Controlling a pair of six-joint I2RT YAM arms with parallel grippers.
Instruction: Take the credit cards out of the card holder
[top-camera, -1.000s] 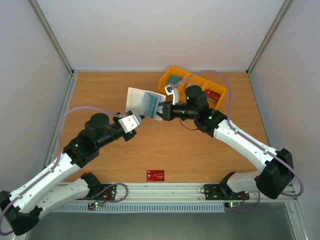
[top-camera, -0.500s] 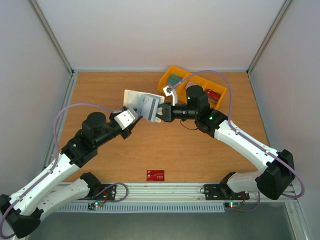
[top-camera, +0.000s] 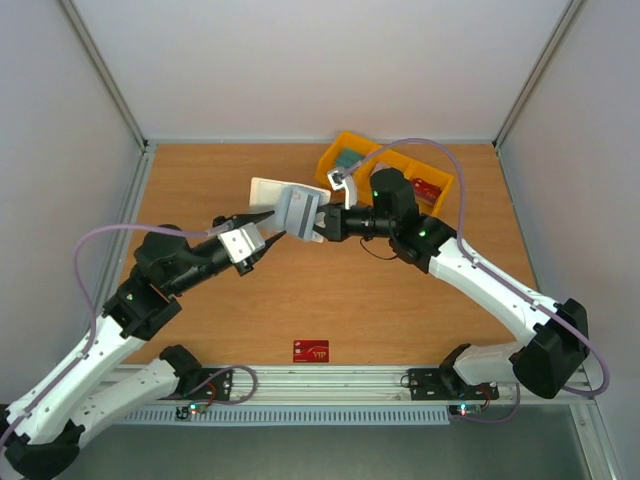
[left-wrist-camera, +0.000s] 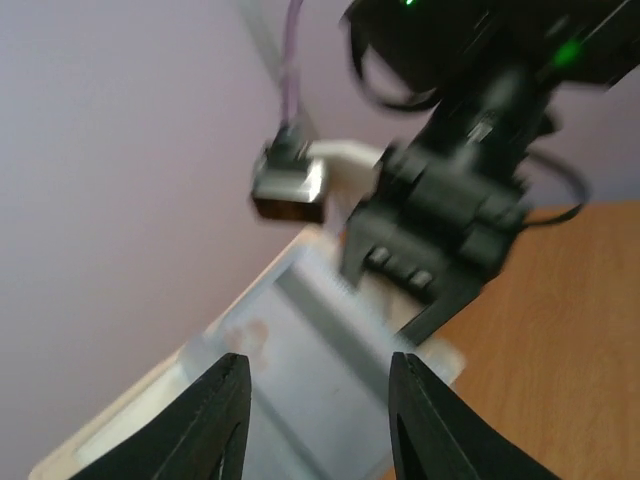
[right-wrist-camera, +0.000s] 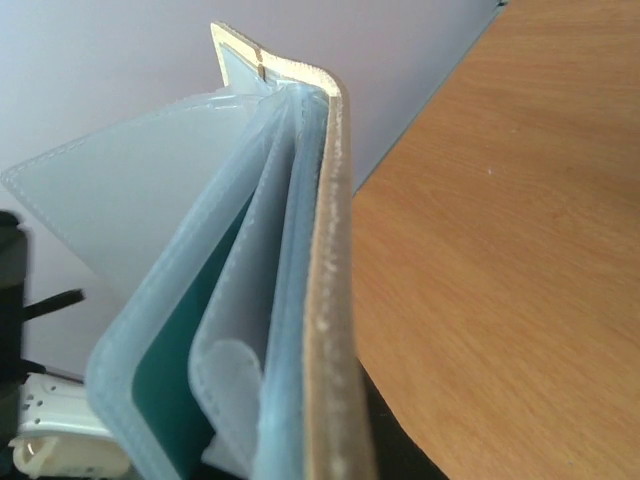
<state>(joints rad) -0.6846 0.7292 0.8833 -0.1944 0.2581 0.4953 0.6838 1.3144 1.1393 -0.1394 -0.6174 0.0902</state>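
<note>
The card holder (top-camera: 288, 203) hangs above the table's middle, folded open, cream outside and pale grey-blue inside. My right gripper (top-camera: 318, 222) is shut on its right edge. In the right wrist view the card holder (right-wrist-camera: 328, 300) is seen edge-on with its pockets fanned, and a teal card (right-wrist-camera: 165, 385) shows in one pocket. My left gripper (top-camera: 268, 226) is open just left of the holder. In the left wrist view the left gripper (left-wrist-camera: 318, 405) frames the grey-blue inside of the holder (left-wrist-camera: 300, 370) without gripping it. A red credit card (top-camera: 311, 351) lies near the table's front edge.
A yellow bin tray (top-camera: 372, 152) stands at the back right, behind the right wrist. It holds a teal card (top-camera: 348, 158) and a red card (top-camera: 428, 188). Grey walls close the table on three sides.
My left gripper has opened, and the left arm has moved up. The right gripper keeps holding the holder, which has turned slightly.
</note>
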